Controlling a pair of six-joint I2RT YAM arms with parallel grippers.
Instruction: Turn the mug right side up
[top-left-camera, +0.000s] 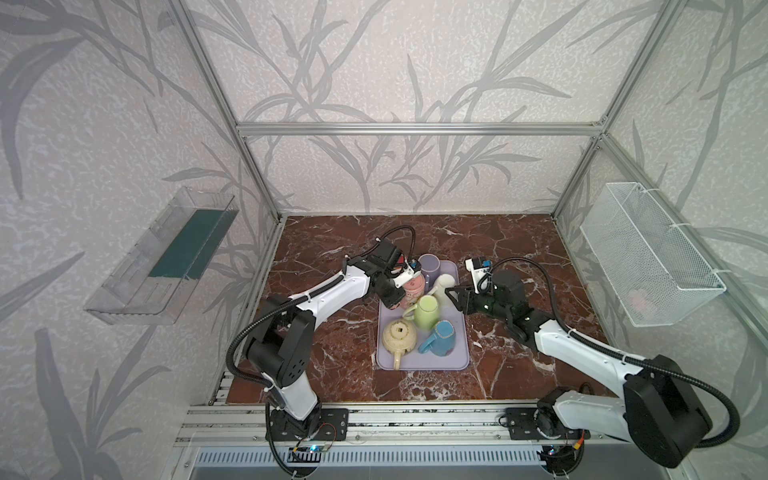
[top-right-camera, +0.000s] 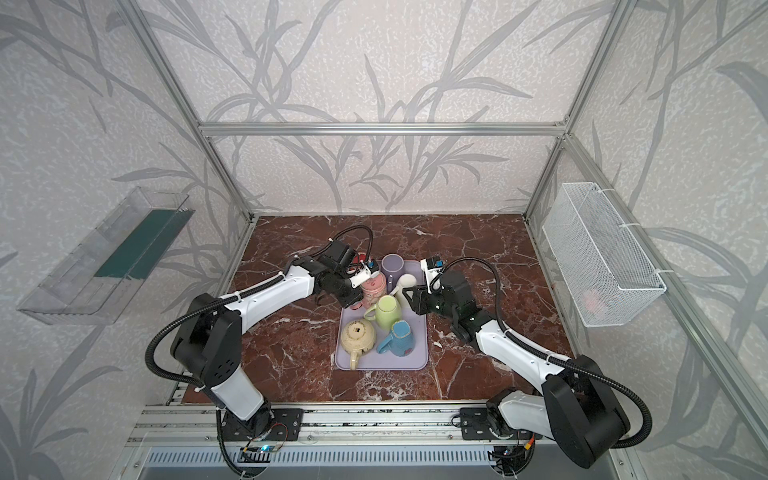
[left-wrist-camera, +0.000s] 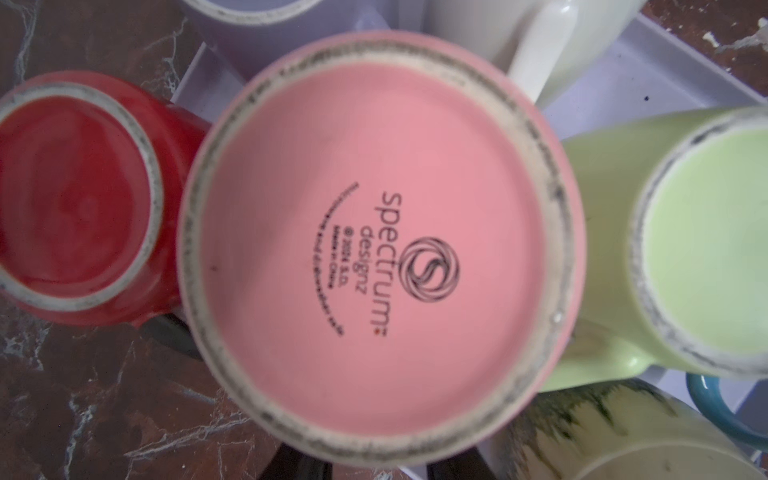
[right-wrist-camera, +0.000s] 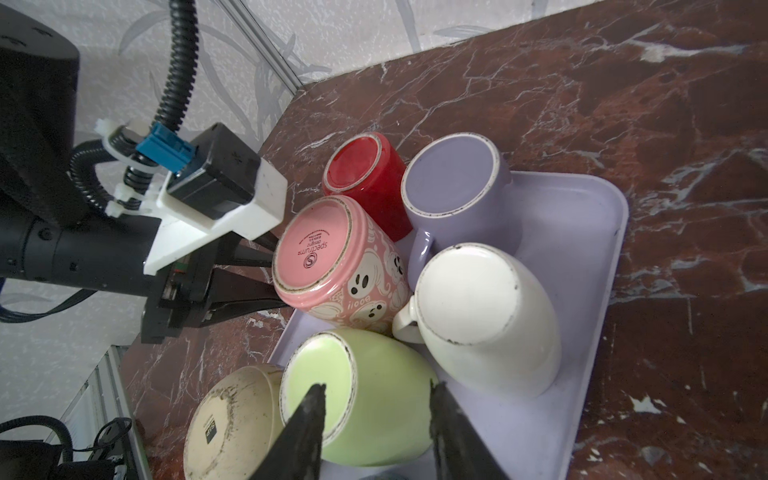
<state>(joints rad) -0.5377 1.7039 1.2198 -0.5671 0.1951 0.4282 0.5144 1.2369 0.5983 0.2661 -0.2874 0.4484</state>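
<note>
The pink ghost-print mug (right-wrist-camera: 332, 257) stands upside down at the tray's far left, base up (left-wrist-camera: 374, 249), and shows in both top views (top-left-camera: 413, 286) (top-right-camera: 373, 286). My left gripper (right-wrist-camera: 270, 274) reaches it from the left. Its two fingers (left-wrist-camera: 303, 467) reach down beside the upturned base, a little apart, and the mug hides their tips (top-left-camera: 397, 301). The mug's handle is hidden. My right gripper (right-wrist-camera: 378, 399) hangs open above the green mug (right-wrist-camera: 382, 374), at the tray's right side (top-left-camera: 451, 295), holding nothing.
The lavender tray (top-left-camera: 424, 363) also carries upside-down purple (top-left-camera: 429, 266), white (top-left-camera: 444, 282), blue (top-left-camera: 441, 338) and cream (top-left-camera: 400, 338) mugs packed close. A red mug (right-wrist-camera: 365, 174) stands on the marble by the tray's corner. A wire basket (top-left-camera: 648, 249) and a clear shelf (top-left-camera: 162, 257) hang on the side walls.
</note>
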